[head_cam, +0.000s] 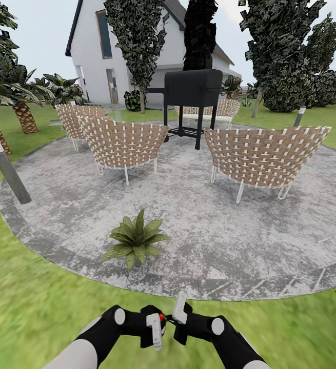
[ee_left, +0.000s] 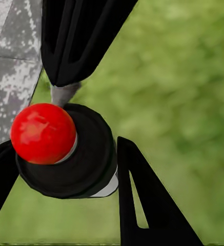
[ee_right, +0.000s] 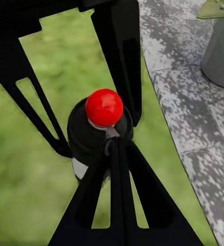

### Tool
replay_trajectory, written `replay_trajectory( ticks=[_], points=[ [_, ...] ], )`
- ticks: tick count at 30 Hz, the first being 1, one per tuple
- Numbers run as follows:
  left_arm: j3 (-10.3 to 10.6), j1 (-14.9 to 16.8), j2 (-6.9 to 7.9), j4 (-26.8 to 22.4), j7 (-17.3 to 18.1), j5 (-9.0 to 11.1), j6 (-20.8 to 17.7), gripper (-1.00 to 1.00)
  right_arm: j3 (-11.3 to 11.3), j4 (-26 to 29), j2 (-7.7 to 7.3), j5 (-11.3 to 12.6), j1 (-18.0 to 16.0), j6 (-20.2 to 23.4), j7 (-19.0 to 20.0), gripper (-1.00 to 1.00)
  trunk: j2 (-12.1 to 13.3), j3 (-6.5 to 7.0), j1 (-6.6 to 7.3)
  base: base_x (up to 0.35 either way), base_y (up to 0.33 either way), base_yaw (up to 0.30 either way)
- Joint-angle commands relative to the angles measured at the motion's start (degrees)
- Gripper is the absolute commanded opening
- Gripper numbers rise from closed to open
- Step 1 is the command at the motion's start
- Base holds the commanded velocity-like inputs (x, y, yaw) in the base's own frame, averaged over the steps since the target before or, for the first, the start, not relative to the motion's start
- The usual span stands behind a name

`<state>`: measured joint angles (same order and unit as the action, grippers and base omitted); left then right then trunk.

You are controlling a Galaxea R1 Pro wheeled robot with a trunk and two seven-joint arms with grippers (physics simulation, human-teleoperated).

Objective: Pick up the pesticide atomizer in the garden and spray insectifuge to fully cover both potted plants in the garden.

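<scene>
Held low over the lawn in the left (head_cam: 155, 328) gripper, seemingly closed on its dark body, with the right one shut at the small grey part by the red knob, the light, rigid, slippery-looking sprayer (ee_left: 65, 151) faces a potted plant (head_cam: 135, 240) on the patio (head_cam: 239, 230).

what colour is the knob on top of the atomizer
Bright red, a glossy ball on the atomizer's dark head; it shows best in the left wrist view.

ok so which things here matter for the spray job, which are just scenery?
Job:
dark cylindrical atomizer with red knob, in the left gripper
green leafy potted plant on the round grey patio

Scenery:
woven wicker chairs
black barbecue grill
grey bollard lamp
white house
</scene>
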<state>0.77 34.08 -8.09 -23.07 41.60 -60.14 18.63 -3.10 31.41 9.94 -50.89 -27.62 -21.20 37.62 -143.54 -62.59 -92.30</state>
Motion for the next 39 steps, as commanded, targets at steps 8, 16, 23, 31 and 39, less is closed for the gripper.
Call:
replay_trajectory(
  ticks=[8,16,23,31,39],
  points=[
    [-0.42,-0.08,6.00,0.70,0.23,-0.33,0.18,-1.00,-0.33,-0.02,0.06,-0.43,-0.02,-0.27,0.26,-1.00,-0.02,-0.05,0.01,0.000,0.000,0.000],
    [-0.54,-2.90,16.65,1.51,0.11,-0.18,0.27,-1.00,-0.33,0.01,0.06,-0.52,0.01,-0.28,0.02,1.00,-0.02,-0.05,0.01,0.000,0.000,0.000],
    [-9.11,-5.35,18.80,9.24,-11.03,13.94,0.36,-1.00,-2.77,-2.39,-0.15,-0.55,0.21,-0.26,-15.77,1.00,-0.02,-0.05,0.01,0.000,0.000,0.000],
    [-15.62,-10.76,18.09,13.87,-30.76,31.97,1.27,-1.00,-26.79,-26.76,-7.07,-0.46,0.73,-3.64,-53.73,1.00,-0.02,-0.05,0.01,0.000,0.000,0.000],
    [-15.74,-12.13,17.69,19.13,-34.09,48.30,6.59,-1.00,-27.40,-28.15,-8.34,-0.40,4.27,-9.97,-56.60,1.00,-0.02,-0.05,0.01,0.000,0.000,0.000]
  ],
)
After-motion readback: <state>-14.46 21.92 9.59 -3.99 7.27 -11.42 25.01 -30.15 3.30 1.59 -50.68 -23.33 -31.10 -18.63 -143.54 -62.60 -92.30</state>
